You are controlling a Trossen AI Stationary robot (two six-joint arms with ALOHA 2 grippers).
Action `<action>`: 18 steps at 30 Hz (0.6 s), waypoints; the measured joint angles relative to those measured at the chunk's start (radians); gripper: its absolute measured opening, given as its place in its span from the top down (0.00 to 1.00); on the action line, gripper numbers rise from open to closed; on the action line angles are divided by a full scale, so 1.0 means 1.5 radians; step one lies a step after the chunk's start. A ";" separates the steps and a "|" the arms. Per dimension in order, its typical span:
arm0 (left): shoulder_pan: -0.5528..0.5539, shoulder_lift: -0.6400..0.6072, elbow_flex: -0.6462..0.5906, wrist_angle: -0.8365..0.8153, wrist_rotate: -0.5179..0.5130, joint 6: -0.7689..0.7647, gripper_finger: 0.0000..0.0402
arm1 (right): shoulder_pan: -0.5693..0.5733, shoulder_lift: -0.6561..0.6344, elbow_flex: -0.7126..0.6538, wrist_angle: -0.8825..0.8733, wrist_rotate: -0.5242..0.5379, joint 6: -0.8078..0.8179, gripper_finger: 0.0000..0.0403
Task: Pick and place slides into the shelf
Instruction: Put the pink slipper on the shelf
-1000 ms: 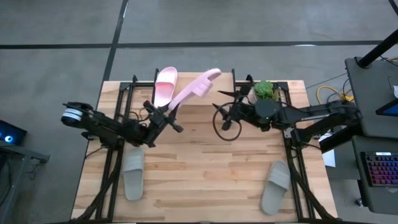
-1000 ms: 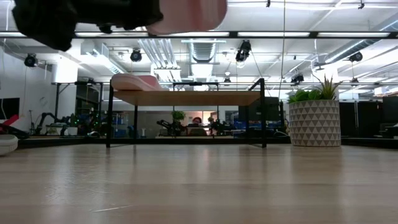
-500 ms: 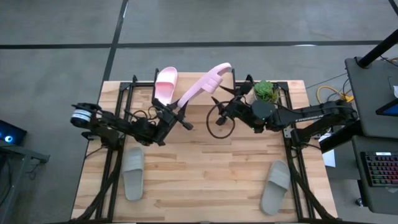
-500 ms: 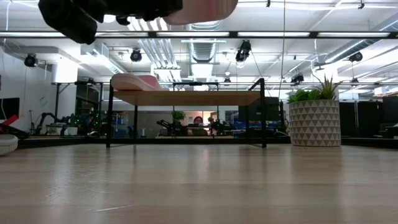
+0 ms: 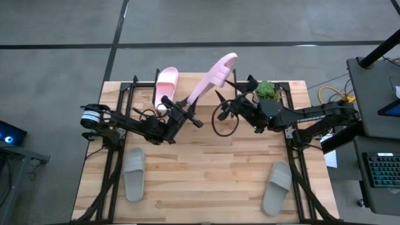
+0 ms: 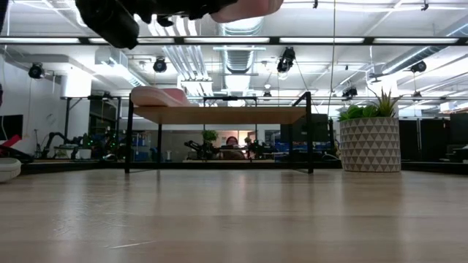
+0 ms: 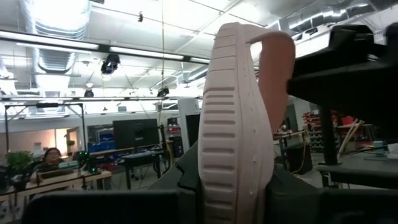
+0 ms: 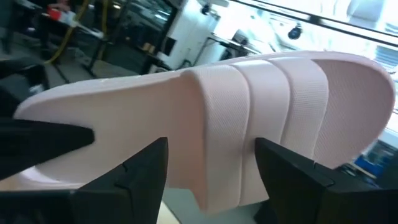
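My left gripper is shut on a light pink slide, which rises slanting above the table's middle toward the far edge. It also shows at the low view's top, as the slide. My right gripper is open, close beside that slide on its right. In the right wrist view its fingers stand on either side of the strap; I cannot tell whether they touch it. The other pink slide lies sole-down on the left end of the shelf. Two grey slides lie flat on the table. My left gripper pinches the pink slide's heel end between its two fingers, one at each side. The fingers come from the table's left, slanting upward. The slide is lifted clear of the table, its toe end highest and farthest, its ribbed sole toward the wrist camera.
A potted plant in a patterned pot stands at the far right of the table, right of the shelf. The shelf's black legs stand near the far edge. A person sits in the room behind.
My left gripper has moved toward the table's right and far edge, carrying the pink slide higher and tipping it more upright, toe end swinging up and farther. My right gripper has shifted slightly farther, closer to the slide.
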 joint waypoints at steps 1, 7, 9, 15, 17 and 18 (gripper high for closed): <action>0.000 0.007 0.010 0.000 0.002 0.000 0.89 | 0.000 0.000 0.000 0.006 0.010 -0.005 0.42; 0.000 0.047 0.056 0.001 0.009 0.000 0.89 | 0.000 0.000 0.000 0.056 0.064 -0.033 0.42; 0.000 0.057 0.068 0.001 0.010 0.000 0.89 | 0.000 0.000 -0.001 0.072 0.074 -0.035 0.42; -0.002 0.067 0.075 -0.002 0.017 0.000 0.89 | 0.000 0.000 -0.001 0.127 0.135 -0.071 0.42; -0.004 0.067 0.075 -0.002 0.019 0.000 0.90 | -0.003 0.000 -0.001 0.140 0.139 -0.082 0.43; -0.005 0.067 0.074 -0.002 0.022 0.000 0.90 | -0.003 0.000 -0.001 0.143 0.139 -0.085 0.44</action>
